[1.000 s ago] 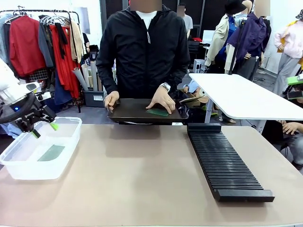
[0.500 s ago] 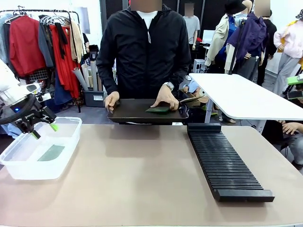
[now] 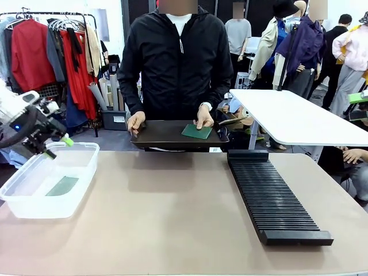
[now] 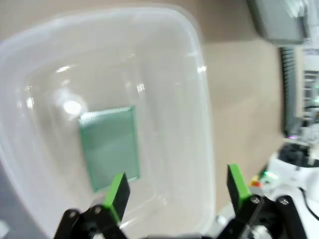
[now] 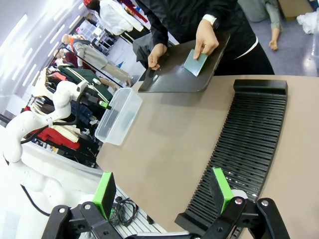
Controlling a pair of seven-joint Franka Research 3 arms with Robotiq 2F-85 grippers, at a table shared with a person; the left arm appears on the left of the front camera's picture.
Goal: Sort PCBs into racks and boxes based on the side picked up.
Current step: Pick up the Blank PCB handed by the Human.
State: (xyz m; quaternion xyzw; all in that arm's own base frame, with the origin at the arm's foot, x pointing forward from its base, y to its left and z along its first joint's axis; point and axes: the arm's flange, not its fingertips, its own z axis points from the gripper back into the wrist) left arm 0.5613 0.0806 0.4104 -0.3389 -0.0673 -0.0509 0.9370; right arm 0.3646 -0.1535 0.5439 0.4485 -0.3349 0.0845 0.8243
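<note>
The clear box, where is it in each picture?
Front view: the box is at the left edge, on the table.
Left wrist view: the box is seen from above, across most of the picture, with the table at the right.
Right wrist view: the box is small, left of middle, at the table's left edge.
Shared landmark: the tan table under it.

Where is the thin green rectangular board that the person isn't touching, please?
Front view: the board lies flat in the clear plastic tub at the table's left, under the left gripper.
</note>
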